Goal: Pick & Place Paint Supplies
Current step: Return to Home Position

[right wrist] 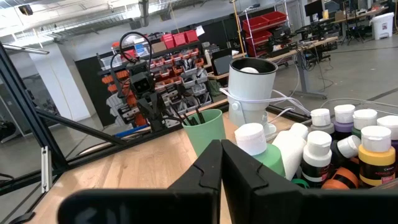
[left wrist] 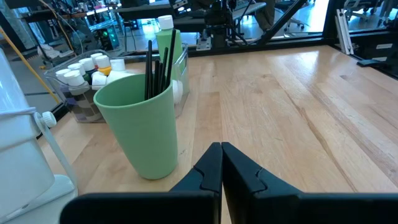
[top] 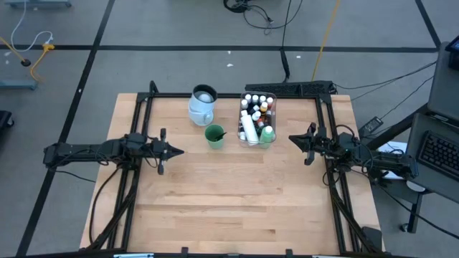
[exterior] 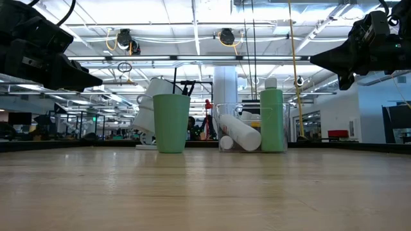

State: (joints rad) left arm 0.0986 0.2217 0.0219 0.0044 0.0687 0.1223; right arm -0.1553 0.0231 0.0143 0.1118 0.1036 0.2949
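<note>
Paint supplies look fully gathered. The small white- and colour-capped paint bottles [top: 258, 106] crowd the far half of the clear rectangular plastic tub [top: 241, 107]. The large white plastic bottle [exterior: 241, 131] lies on its side inside the tub. The large green plastic bottle [exterior: 271, 120] stands upright in the tub's corner nearest my right gripper [top: 292, 137]. The thin dark-handled brushes [left wrist: 158, 59] stand in a green plastic cup [left wrist: 140, 127] just beside the tub, with the pale-blue jug [top: 203, 104] on that same side.

I judge the sorting done, which is why my arms hang clear on either side of the tub, above the bare wooden surface [top: 237, 201]. My left gripper [top: 179, 151] is well apart from the tub, beyond the cup, closed and empty. My right gripper is near the tub's opposite side, also closed on nothing.

The high view gives the layout and shows my fingers. Each wrist view shows its pair meeting with no gap. The low view shows that the white bottle lies at a slant, the green one stands, and both grippers are raised well off the surface.
</note>
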